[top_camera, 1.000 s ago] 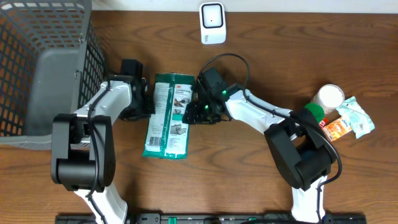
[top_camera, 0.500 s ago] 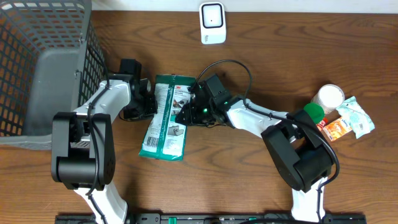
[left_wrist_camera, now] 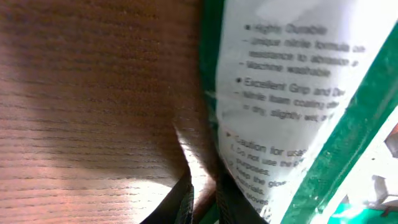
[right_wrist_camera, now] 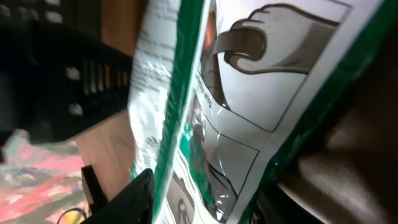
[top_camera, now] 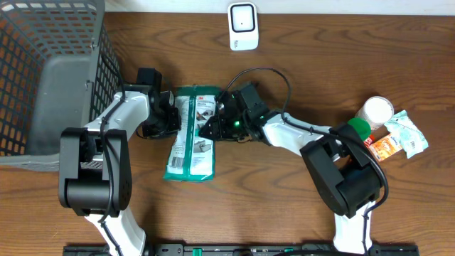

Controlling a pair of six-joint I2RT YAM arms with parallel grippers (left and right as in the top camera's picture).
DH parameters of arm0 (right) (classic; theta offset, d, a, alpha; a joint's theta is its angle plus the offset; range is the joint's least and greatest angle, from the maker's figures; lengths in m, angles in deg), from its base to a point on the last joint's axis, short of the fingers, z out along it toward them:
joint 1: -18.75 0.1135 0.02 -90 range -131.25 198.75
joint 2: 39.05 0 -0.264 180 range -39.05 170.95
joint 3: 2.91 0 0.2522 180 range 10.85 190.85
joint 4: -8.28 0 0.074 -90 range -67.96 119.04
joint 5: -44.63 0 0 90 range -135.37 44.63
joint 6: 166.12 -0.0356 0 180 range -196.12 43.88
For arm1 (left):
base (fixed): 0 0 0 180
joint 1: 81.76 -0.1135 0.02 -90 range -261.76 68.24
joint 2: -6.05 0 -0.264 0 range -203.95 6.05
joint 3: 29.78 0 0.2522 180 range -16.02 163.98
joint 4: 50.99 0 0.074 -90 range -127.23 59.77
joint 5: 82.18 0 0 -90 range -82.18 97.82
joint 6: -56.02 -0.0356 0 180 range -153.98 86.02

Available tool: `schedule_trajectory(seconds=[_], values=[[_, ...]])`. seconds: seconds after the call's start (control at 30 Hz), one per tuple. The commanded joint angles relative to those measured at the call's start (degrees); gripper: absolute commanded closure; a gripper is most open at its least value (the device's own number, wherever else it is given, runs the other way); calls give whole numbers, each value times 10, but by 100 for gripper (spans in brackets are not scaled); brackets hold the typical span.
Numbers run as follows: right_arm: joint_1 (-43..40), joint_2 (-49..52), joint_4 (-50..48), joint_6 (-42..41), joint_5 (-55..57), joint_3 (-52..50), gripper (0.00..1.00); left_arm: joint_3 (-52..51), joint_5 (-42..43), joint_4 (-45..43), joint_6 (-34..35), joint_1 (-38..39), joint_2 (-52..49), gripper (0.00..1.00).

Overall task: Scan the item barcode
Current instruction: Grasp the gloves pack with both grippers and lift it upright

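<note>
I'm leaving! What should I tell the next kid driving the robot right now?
Left end effector: shut on the left edge of the glove pack.
Right end effector: part open at its right edge.
Pack: mid-table, between both arms; the scanner sits at the far edge, apart from it.
Done: pack gripped on the left side.
To do: bring its barcode to the scanner; I can spot the barcode.
</note>
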Motion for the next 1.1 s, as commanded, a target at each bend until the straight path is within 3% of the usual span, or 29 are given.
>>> schedule_trajectory(seconds=[0.0,0.33,1.07], values=[[3,5,-22,-2,-17,0,58,-31,16,17,14,9,-50,81],[7,6,-13,5,-34,-1,63,-31,49,22,14,10,-50,81],[10,6,-16,16,-32,-3,61,-31,80,20,14,10,-50,81]])
